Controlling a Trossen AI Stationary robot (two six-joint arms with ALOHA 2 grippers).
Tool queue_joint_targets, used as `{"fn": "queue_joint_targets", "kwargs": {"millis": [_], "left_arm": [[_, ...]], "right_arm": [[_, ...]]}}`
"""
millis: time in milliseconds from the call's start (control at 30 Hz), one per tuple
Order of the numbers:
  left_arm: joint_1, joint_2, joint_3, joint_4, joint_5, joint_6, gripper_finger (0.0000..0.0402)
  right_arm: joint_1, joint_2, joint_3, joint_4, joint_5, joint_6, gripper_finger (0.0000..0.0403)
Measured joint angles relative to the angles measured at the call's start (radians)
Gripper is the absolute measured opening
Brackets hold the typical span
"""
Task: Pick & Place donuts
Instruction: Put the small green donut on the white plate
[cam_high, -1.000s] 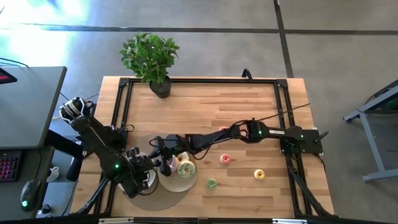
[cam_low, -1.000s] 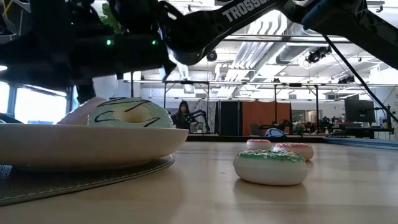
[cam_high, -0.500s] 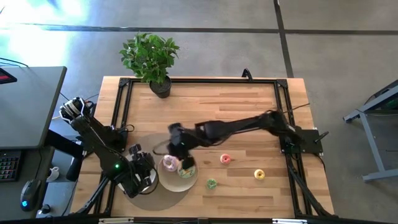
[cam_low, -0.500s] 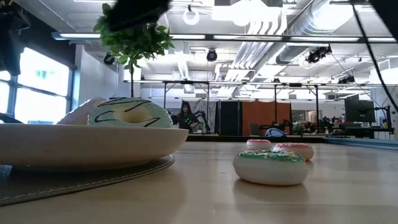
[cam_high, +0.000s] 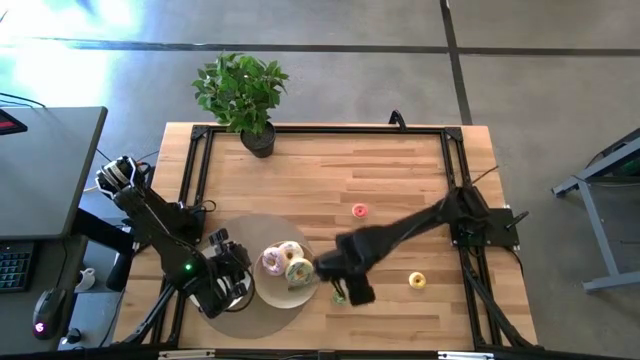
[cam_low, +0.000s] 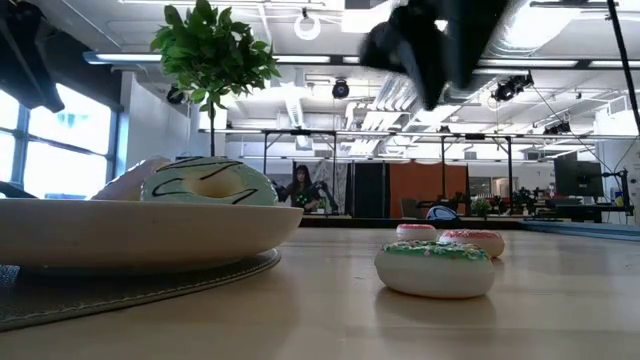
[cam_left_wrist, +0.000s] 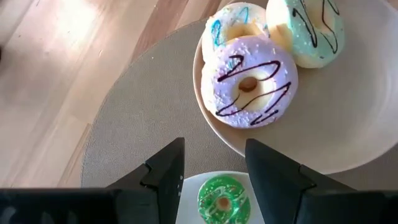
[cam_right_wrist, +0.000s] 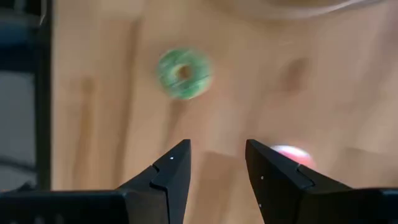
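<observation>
A large white plate (cam_high: 272, 293) holds three big donuts: pink (cam_left_wrist: 249, 87), cream-white (cam_left_wrist: 231, 25) and green (cam_left_wrist: 311, 28). My left gripper (cam_left_wrist: 214, 149) hangs open over a small white plate with a green mini donut (cam_left_wrist: 224, 200). My right gripper (cam_right_wrist: 217, 149) is open and up in the air near another green mini donut (cam_right_wrist: 183, 73), which lies flat on the wood (cam_high: 340, 295). A pink mini donut (cam_right_wrist: 287, 152) shows beside one right finger. A red mini donut (cam_high: 359, 210) and a yellow one (cam_high: 417, 281) lie apart on the table.
The plates sit on a round grey mat (cam_high: 240, 322) at the table's near left. A potted plant (cam_high: 240, 95) stands at the far left edge. Black frame rails (cam_high: 455, 190) run along the table's sides. Bare wood lies between the red mini donut and the far edge.
My right gripper has drawn back from over the large plate, swinging toward the table's right and near edge, and now hangs by the green mini donut. The pink big donut, covered by the gripper before, shows on the plate. The left arm moved only a little.
</observation>
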Motion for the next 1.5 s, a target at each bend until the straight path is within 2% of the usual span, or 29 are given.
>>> {"fn": "queue_joint_targets", "kwargs": {"millis": [100, 233, 300, 567, 667, 833, 900, 967, 1100, 1200, 1400, 1500], "left_arm": [[0.000, 0.000, 0.000, 0.000, 0.002, 0.000, 0.0165], [0.000, 0.000, 0.000, -0.003, -0.017, 0.000, 0.0165], [0.000, 0.000, 0.000, -0.003, -0.038, 0.000, 0.0165], [0.000, 0.000, 0.000, -0.071, -0.028, -0.017, 0.0165], [0.000, 0.000, 0.005, -0.150, -0.023, -0.065, 0.0165], [0.000, 0.000, 0.051, -0.282, -0.050, -0.215, 0.0165], [0.000, 0.000, 0.084, -0.335, -0.068, -0.262, 0.0165], [0.000, 0.000, 0.124, -0.417, -0.076, -0.308, 0.0165], [0.000, -0.002, 0.201, -0.529, -0.108, -0.367, 0.0165], [0.000, -0.015, 0.225, -0.524, -0.153, -0.320, 0.0165], [0.000, -0.035, 0.244, -0.525, -0.155, -0.306, 0.0165], [0.000, -0.047, 0.244, -0.523, -0.156, -0.304, 0.0165]], "right_arm": [[0.047, 0.003, -0.110, 0.164, -0.001, 0.041, 0.0149], [0.080, 0.002, -0.240, 0.398, 0.118, 0.110, 0.0149], [0.085, 0.002, -0.289, 0.463, 0.148, 0.137, 0.0149], [0.083, 0.001, -0.417, 0.648, 0.144, 0.195, 0.0147], [0.084, 0.001, -0.426, 0.660, 0.163, 0.194, 0.0124], [0.084, 0.001, -0.400, 0.647, 0.146, 0.193, 0.0024], [0.083, -0.005, -0.382, 0.646, 0.151, 0.176, 0.0013], [0.083, -0.019, -0.354, 0.650, 0.200, 0.174, 0.0022], [0.082, -0.033, -0.286, 0.699, 0.405, 0.151, 0.0012], [0.070, -0.032, -0.271, 0.845, 0.458, 0.027, 0.0007], [0.004, -0.012, -0.305, 1.277, 0.349, -0.094, 0.0004], [-0.041, 0.045, -0.305, 1.456, 0.321, -0.081, 0.0005]]}}
